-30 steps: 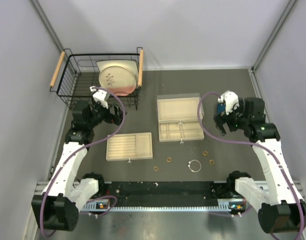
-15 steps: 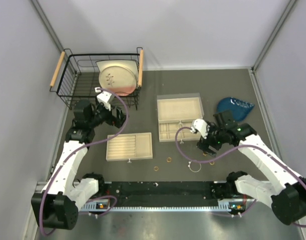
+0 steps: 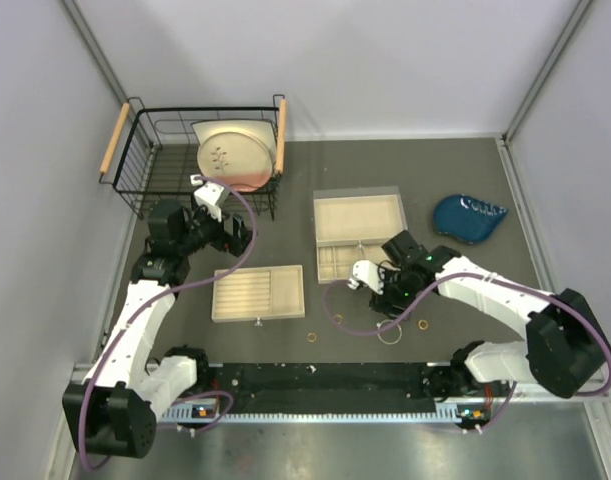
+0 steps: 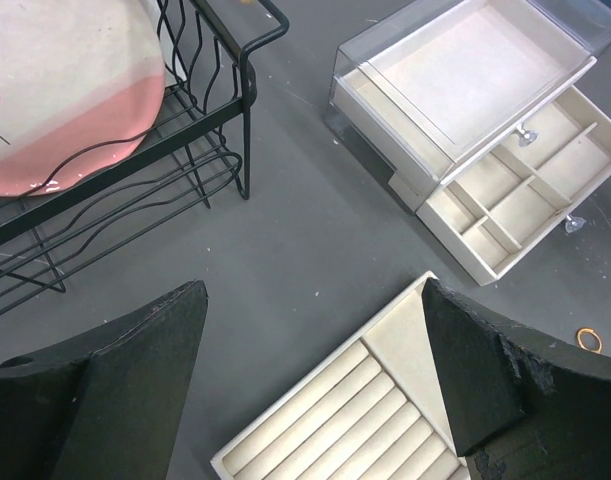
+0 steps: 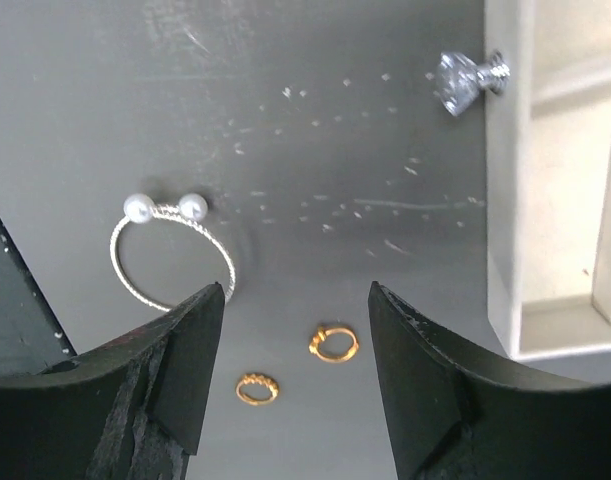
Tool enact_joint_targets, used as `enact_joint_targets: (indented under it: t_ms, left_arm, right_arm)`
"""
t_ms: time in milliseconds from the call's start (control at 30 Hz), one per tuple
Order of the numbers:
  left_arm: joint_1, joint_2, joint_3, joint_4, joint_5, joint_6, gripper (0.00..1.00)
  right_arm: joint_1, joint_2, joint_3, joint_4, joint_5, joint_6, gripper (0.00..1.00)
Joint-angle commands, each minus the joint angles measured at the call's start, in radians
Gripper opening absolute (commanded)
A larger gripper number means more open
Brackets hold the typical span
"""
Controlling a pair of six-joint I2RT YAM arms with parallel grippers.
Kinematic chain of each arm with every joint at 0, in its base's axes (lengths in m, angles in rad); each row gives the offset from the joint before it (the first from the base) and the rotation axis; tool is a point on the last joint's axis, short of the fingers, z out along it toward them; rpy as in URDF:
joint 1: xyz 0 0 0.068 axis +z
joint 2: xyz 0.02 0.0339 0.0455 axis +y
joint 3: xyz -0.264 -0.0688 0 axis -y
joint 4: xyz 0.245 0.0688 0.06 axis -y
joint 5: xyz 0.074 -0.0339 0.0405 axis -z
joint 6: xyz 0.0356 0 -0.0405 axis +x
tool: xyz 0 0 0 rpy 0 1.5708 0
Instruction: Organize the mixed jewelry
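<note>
At the desk's near edge, the right end effector (image 5: pixel 297 350) hangs with fingers apart, holding nothing. Below it lie a gold ring (image 5: pixel 334 343) and a second ring (image 5: pixel 257 388). Just beside them the silver hoop (image 5: pixel 192 207) lies flat, clear of the drawer box (image 5: pixel 545 200). A third ring (image 3: pixel 337 320) and a fourth ring (image 3: pixel 312 337) lie further left. The left end effector (image 4: pixel 315 370) is also spread and empty, above the ridged tray (image 4: pixel 325 430) and near the basket (image 4: pixel 247 120).

On my feeds I log:
- silver twisted-wire hoop (image 5: pixel 171 211), two white pearls
- small gold rings (image 5: pixel 318 345)
- beige drawer box (image 3: pixel 359 220), clear faceted knob (image 5: pixel 469 78)
- beige ridged tray (image 3: pixel 257 292)
- black wire basket (image 3: pixel 205 109)
- cream plate (image 3: pixel 235 155), pink band, dark sprig motif
- blue dish (image 3: pixel 469 217)
- dark grey table (image 3: pixel 285 230)
</note>
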Motion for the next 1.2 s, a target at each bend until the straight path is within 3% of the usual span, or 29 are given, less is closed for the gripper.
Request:
enact_joint_targets:
  t_ms: [0,300,500,700,833,1033,1167]
  left_arm:
    - [-0.001,-0.004,0.016,0.045,-0.001,0.012,0.94]
    - [-0.001,-0.017,-0.006,0.066,-0.012,0.014,0.94]
    - [0.001,-0.023,-0.015,0.074,-0.021,0.015,0.94]
    - [0.001,-0.033,-0.021,0.082,-0.035,0.020,0.94]
    - [-0.001,-0.034,-0.024,0.083,-0.041,0.025,0.94]
    - [-0.001,-0.036,-0.023,0.085,-0.047,0.026,0.94]
    - [-0.001,-0.036,-0.023,0.088,-0.064,0.020,0.94]
  right_arm:
    - [0.063,0.036,-0.024,0.061,0.008,0.007,0.60]
    - [0.125,0.058,-0.048,0.089,0.025,0.027,0.57]
    - [0.161,0.082,-0.068,0.141,0.051,0.047,0.50]
    - [0.214,0.119,-0.084,0.153,0.080,0.065,0.26]
    - [0.220,0.121,-0.075,0.146,0.117,0.068,0.00]
    - [0.220,0.092,0.025,0.054,0.122,0.067,0.00]
    - [0.218,0.067,0.176,-0.067,0.095,0.076,0.00]
